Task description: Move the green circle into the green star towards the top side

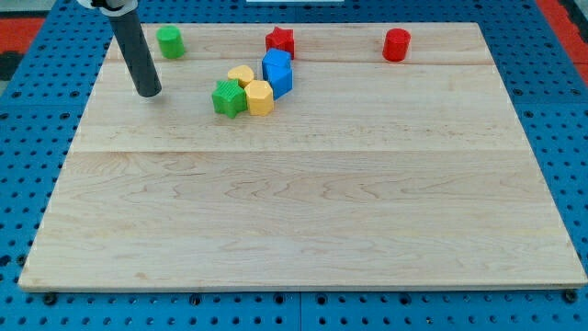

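A lab or robotics test bench, by the look of it; a pale wooden tabletop (303, 211) lies on a blue perforated mounting plate (28, 101) with regular holes; small coloured plastic blocks (260, 85) sit on the wood; a dark rod (136, 53) reaches down from above.

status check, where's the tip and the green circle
My tip down on the board, below and left of the green circle, apart from it. Green star in the cluster with yellow blocks. Path between them open.
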Available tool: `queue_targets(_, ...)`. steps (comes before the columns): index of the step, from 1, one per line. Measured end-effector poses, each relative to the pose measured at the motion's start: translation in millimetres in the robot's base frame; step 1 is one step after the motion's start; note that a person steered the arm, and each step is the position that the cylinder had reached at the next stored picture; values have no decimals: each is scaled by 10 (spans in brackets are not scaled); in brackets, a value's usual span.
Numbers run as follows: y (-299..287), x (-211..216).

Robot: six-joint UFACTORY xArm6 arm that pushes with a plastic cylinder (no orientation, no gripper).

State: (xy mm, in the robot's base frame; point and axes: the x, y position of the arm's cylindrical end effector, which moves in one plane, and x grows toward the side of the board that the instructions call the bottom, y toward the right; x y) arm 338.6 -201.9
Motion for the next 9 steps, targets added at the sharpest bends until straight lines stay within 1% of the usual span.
queue_targets(1,-56,-232)
queue_targets(3,-436,-1254)
queue_targets(4,-115,-1412)
queue_targets(5,148,-995)
queue_targets(6,285,-722)
queue_targets(7,-162,-733)
queue_targets(8,180,-655)
queue_targets(9,378,-499)
